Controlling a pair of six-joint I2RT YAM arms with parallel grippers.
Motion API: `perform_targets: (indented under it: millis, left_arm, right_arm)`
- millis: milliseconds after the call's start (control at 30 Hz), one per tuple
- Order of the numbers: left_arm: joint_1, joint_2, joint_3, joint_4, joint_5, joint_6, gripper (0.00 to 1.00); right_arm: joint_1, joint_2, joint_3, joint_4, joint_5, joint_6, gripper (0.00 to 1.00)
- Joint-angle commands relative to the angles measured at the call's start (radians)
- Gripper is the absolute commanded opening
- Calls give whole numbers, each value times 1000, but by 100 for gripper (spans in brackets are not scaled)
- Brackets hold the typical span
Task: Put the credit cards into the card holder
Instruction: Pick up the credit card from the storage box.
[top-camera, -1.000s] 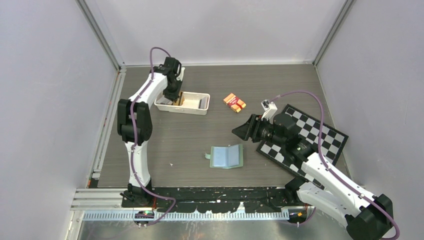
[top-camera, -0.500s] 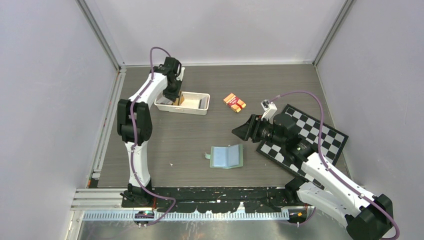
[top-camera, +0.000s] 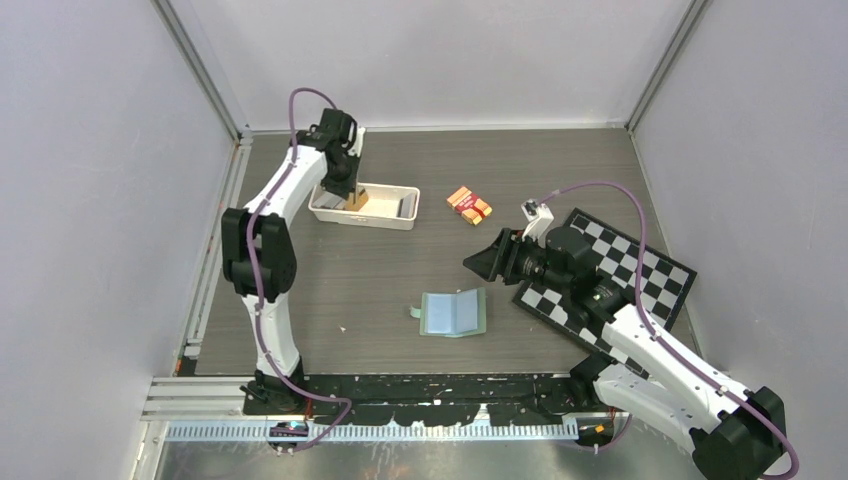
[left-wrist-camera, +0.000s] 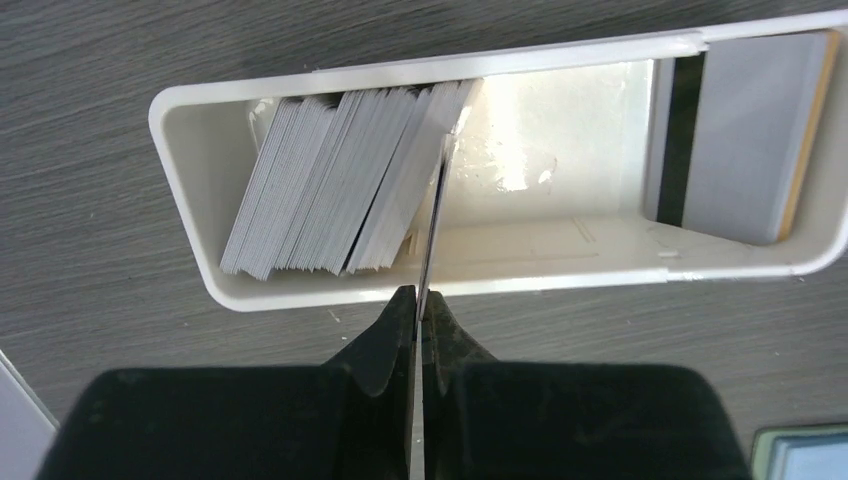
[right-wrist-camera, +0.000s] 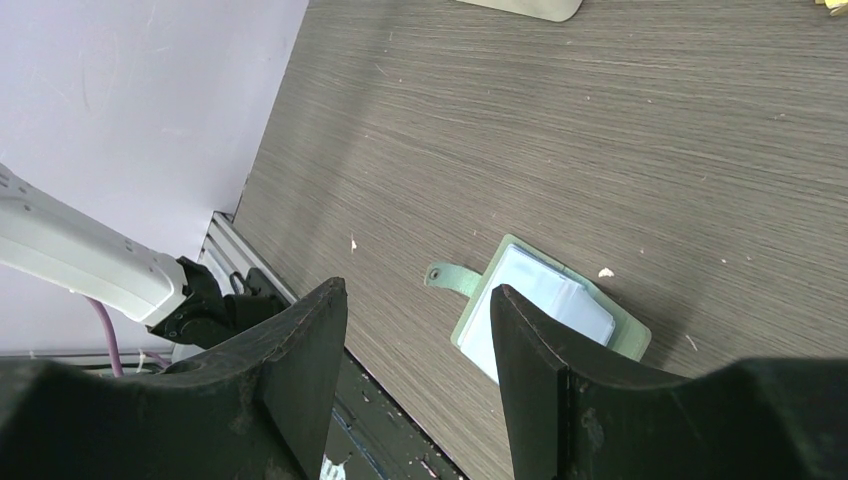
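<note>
Black left gripper (left-wrist-camera: 418, 300) pinching one thin grey card (left-wrist-camera: 432, 225), edge-on in long white tray (left-wrist-camera: 520, 283); open sage-green card holder (top-camera: 455, 312) well apart, tray's near side.

The credit card (left-wrist-camera: 431, 240) hides its near edge inside the left gripper (left-wrist-camera: 418, 302); at that gripper's lower right, the view's corner crops the card holder (left-wrist-camera: 803, 456).

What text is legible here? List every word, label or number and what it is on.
None can be read.
On the orange packet: a red band, any print too small to read.
On the cards in the tray: edges and blank grey faces only.
On the card holder: no print visible.
</note>
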Motion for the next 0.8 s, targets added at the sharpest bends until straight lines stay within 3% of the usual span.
perform_targets:
  millis: [0,167,600,767]
  left_arm:
    - [7,-91,-17,12,45,13,0]
    - [7,-57,-3,18,141,13,0]
    - [50,55,7,36,107,-9,0]
    - [54,55,-2,39,88,-15,8]
  right_arm:
    - [-3,11,10,58,-6,4,60]
    - [-3,25,8,73,-15,11,60]
    - [-3,16,-3,78,-16,11,60]
    - [-3,14,-4,80,-15,14,60]
